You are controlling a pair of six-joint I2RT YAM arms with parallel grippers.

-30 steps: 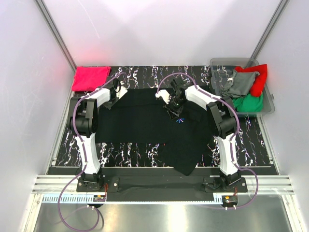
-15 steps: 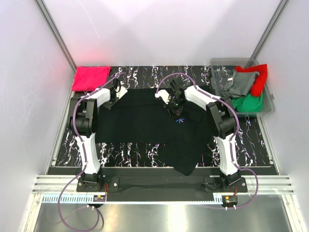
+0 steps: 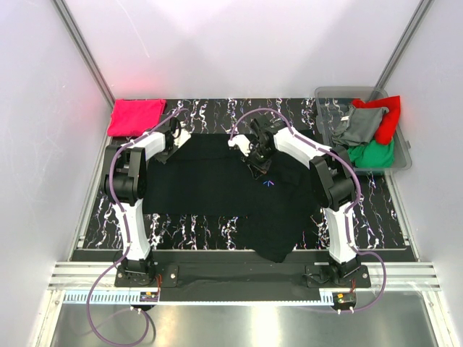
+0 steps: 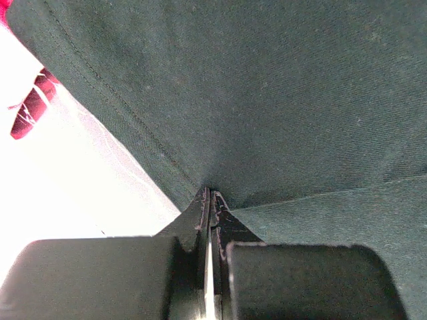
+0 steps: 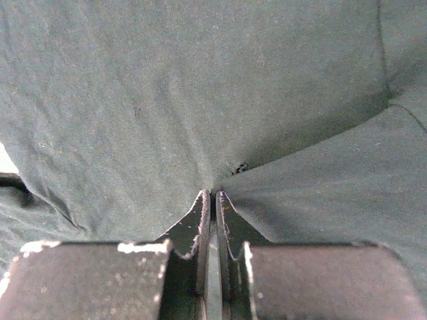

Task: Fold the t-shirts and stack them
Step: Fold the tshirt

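- Now, at the far-left corner of the bench (image 3: 217, 108), the pink-red tee (image 3: 135, 116) lies folded, probably as the stack's base.
- The left end effector (image 3: 168, 153) is clamped on the black tee (image 3: 217, 191) at its far-left edge.
- The right end effector (image 3: 258, 160) pinches the same cloth near the blue mark, well inside its edges, apparently so both can carry one fold together.
- At the far-right corner, a bin (image 3: 340, 90) holds a grey tee (image 3: 362, 126), a red tee (image 3: 389, 119) and a green tee (image 3: 376, 153), all unfolded.

The black tee (image 3: 210, 189) bears a light-blue mark (image 3: 268, 183), with a pink-red tee (image 3: 135, 116), red tee (image 3: 391, 119), grey tee (image 3: 364, 126) and green tee (image 3: 377, 154), a clear grey bin (image 3: 325, 92), a black table (image 3: 217, 110) veined white like marble, white-and-black arms (image 3: 137, 224) and purple cables (image 3: 265, 110).
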